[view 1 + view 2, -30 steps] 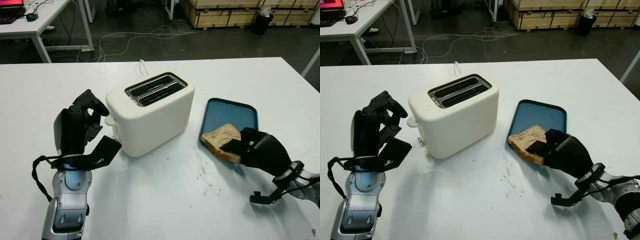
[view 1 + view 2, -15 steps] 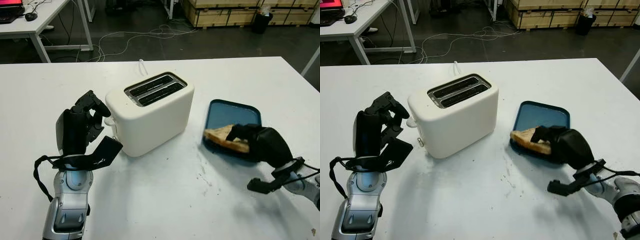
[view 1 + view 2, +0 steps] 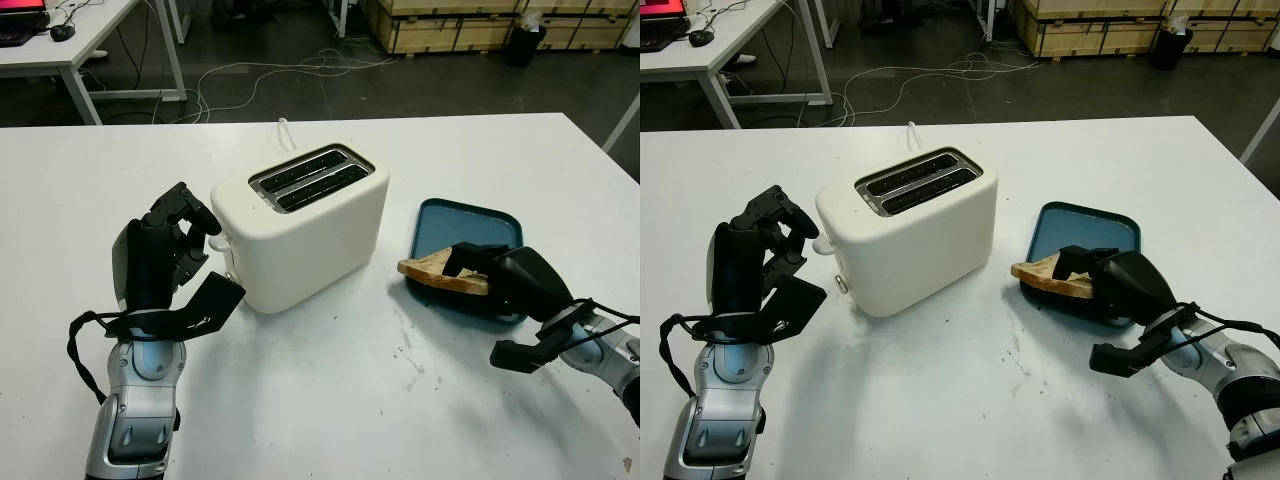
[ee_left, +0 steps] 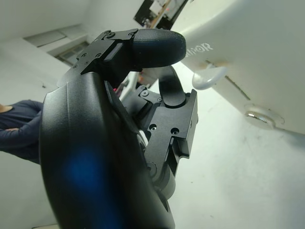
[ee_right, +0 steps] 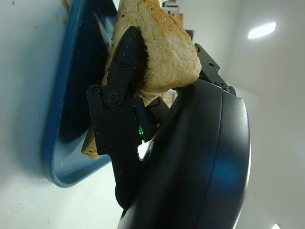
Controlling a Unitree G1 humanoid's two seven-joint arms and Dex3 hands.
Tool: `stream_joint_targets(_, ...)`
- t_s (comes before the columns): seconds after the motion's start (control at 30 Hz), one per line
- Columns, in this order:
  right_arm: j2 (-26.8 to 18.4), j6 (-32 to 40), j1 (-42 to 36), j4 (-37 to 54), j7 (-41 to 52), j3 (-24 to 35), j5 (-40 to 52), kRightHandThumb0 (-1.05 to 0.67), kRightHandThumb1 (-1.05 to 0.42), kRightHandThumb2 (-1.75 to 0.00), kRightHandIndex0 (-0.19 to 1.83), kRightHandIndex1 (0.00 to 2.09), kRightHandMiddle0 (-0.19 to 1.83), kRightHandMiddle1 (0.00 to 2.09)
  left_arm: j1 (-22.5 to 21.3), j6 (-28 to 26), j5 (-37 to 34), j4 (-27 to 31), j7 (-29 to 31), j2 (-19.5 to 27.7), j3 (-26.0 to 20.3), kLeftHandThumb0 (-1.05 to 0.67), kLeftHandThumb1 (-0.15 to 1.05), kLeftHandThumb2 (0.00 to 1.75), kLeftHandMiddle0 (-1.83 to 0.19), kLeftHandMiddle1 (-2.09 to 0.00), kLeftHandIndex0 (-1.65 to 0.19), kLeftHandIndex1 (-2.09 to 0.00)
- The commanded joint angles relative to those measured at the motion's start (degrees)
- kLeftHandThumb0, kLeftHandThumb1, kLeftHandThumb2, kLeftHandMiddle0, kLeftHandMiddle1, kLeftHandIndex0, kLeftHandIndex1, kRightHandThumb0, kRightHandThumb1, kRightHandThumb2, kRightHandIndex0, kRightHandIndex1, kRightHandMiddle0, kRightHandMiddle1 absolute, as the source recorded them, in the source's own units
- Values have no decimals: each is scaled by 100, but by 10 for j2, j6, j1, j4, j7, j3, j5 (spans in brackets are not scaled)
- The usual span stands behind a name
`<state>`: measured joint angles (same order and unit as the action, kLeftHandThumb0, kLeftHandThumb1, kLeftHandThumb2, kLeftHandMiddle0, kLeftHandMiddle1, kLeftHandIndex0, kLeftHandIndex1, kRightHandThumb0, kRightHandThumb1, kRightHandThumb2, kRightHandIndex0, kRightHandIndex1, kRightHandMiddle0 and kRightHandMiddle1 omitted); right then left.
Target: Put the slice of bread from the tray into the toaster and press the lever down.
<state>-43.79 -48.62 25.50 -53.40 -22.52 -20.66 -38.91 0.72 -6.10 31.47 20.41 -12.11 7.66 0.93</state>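
Observation:
A slice of bread [image 3: 432,270] is held just above the near left corner of the blue tray [image 3: 480,226], gripped by my right hand [image 3: 478,275], whose black fingers [image 5: 121,86] wrap it. The bread [image 5: 159,47] stands lifted off the tray [image 5: 66,86] in the right wrist view. The cream two-slot toaster [image 3: 300,225] stands left of the tray, its slots [image 3: 310,180] showing nothing in them and its lever [image 4: 209,77] on the end facing my left hand [image 3: 180,235]. That hand hovers raised beside the lever with fingers curled, holding nothing.
The white table [image 3: 330,400] has bare room in front of the toaster, with a few crumbs [image 3: 405,350]. A white cord [image 3: 285,130] runs from behind the toaster. Desks and wooden crates stand beyond the far edge.
My right hand has closed on the bread and lifted it off the tray, tilting it edge-on and shifting it slightly left. The left hand has stayed in place.

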Motion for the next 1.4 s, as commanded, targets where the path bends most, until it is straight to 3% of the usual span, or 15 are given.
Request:
stream_joint_targets(0.0,-7,9,32,2,14,18,18,-47,-92,-66,78,175,48,167,-7,7,1,1,-4,0,0,3,87,55,-98,-175,-69,-175)
stream_joint_targets(0.37,-20,5,237,-70,26,68,27,-52,-92,-58,74,175,45,175,-5,4,3,3,-3,1,0,2,87,55,-97,-175,-69,-175)
stream_joint_targets(0.6,-6,11,333,-104,75,76,53,-43,-92,-39,77,175,53,172,-4,-1,8,6,-2,1,1,2,88,54,-97,-175,-68,-175)
stream_joint_targets(0.67,3,16,358,-115,109,83,74,-45,-92,-39,77,175,58,162,-4,0,8,6,-4,0,1,3,87,53,-98,-175,-68,-175)
stream_joint_targets(0.9,47,-7,435,-150,262,120,168,-39,-92,-35,75,175,51,174,-5,9,3,0,-5,3,-2,3,87,54,-97,-175,-67,-175)
stream_joint_targets(1.13,111,50,504,-136,400,129,220,-35,-92,-35,88,175,65,174,-6,-3,5,6,-1,-2,0,2,88,54,-97,-175,-67,-175)
stream_joint_targets(1.37,174,81,542,-133,494,128,236,-55,-92,-45,102,175,78,175,-5,6,2,1,-5,0,0,3,88,54,-97,-175,-67,-175)
